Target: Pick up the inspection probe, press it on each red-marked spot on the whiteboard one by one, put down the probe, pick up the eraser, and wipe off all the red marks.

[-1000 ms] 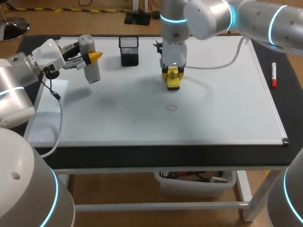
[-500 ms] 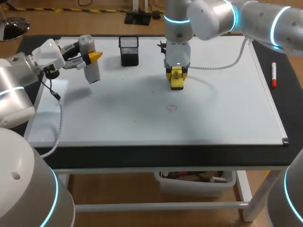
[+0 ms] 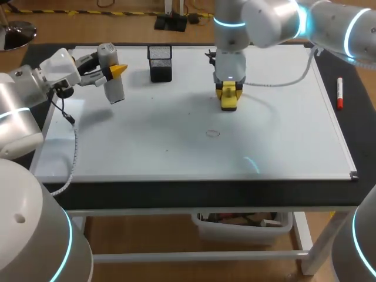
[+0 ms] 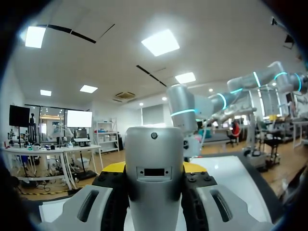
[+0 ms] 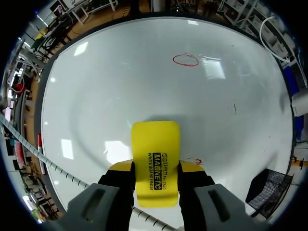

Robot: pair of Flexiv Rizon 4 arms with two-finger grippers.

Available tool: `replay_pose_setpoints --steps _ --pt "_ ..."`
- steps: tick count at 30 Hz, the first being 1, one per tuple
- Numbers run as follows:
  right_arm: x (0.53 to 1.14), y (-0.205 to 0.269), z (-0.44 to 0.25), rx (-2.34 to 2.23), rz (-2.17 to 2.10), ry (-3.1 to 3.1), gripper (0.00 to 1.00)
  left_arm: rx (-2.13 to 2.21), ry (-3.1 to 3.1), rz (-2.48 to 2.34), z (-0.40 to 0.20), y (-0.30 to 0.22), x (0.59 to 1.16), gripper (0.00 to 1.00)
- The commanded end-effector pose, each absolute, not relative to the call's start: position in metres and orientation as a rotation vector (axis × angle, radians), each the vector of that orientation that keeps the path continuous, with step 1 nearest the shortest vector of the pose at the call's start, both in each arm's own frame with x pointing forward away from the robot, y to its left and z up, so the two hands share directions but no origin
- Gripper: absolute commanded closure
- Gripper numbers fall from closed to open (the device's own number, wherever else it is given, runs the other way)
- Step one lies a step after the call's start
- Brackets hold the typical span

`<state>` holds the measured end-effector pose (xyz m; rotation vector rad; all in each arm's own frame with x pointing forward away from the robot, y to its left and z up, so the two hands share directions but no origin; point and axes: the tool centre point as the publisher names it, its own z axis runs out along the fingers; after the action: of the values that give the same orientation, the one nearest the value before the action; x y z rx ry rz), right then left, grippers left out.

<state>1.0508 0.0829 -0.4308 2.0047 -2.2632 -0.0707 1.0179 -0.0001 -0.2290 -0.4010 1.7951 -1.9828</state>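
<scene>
Two fingers of the right pincer [image 5: 156, 169] pinch the yellow eraser [image 5: 155, 149] by its long sides, its pad turned down to the whiteboard [image 5: 96, 106]. Whether the pad lies fully on the board cannot be told. Just beside the eraser, on the side toward the mesh holder [image 5: 267, 190], sits a small red smudge [image 5: 198, 161]. Well ahead of the fingers lies a thin red oval [image 5: 185, 59]. The step in hand looks to be the wiping. To do it well, the arm should probably keep the eraser flat and press evenly, so that the whole pad sweeps and not one edge. The smudge is closest and would suit a short sideways pass first. A straight pull toward the oval could follow, with overlapping strokes wide enough to take the whole ring rather than cut a gap through it. The grip sits toward one end of the eraser, so the free end may lift unless the wrist is held level. The white cable [image 3: 276, 79] hanging over the board behind the arm should be kept clear of the strokes. Farther off, over the board's left side, the left pincer [image 3: 108, 70] clasps the grey probe [image 3: 113, 82] in the air, not yet put down. It is well apart from both marks and seems unlikely to get in the way. The marker [image 3: 339, 93] lies beyond the board's right edge, off any wiping path.
</scene>
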Motion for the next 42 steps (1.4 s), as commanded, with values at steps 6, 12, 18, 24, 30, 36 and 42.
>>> replay_pose_setpoints --steps 6,12,18,24,30,36,42 --pt "1.056 0.068 -0.431 1.991 -0.06 -2.271 1.0 -0.398 1.789 -1.984 -0.229 -0.001 1.018 1.0" --pt "1.069 0.078 -0.407 2.031 -0.054 -2.283 1.0 -0.398 1.789 -1.984 -0.229 -0.001 1.018 1.0" --pt "1.079 0.109 -0.392 2.148 -0.044 -2.258 1.0 -0.398 1.789 -1.984 -0.229 -0.001 1.018 1.0" --pt "1.079 0.136 -0.403 2.209 -0.048 -2.209 1.0 -0.398 1.789 -1.984 -0.229 -0.001 1.018 1.0" --pt "1.067 0.156 -0.415 2.264 -0.087 -2.144 1.0 -0.398 1.789 -1.984 -0.229 -0.001 1.018 1.0" --pt "1.061 0.16 -0.42 2.276 -0.119 -2.125 1.0 -0.398 1.789 -1.984 -0.229 -0.001 1.018 1.0" --pt "1.061 0.159 -0.421 2.276 -0.124 -2.124 1.0 -0.398 1.789 -1.984 -0.229 -0.001 1.018 1.0"
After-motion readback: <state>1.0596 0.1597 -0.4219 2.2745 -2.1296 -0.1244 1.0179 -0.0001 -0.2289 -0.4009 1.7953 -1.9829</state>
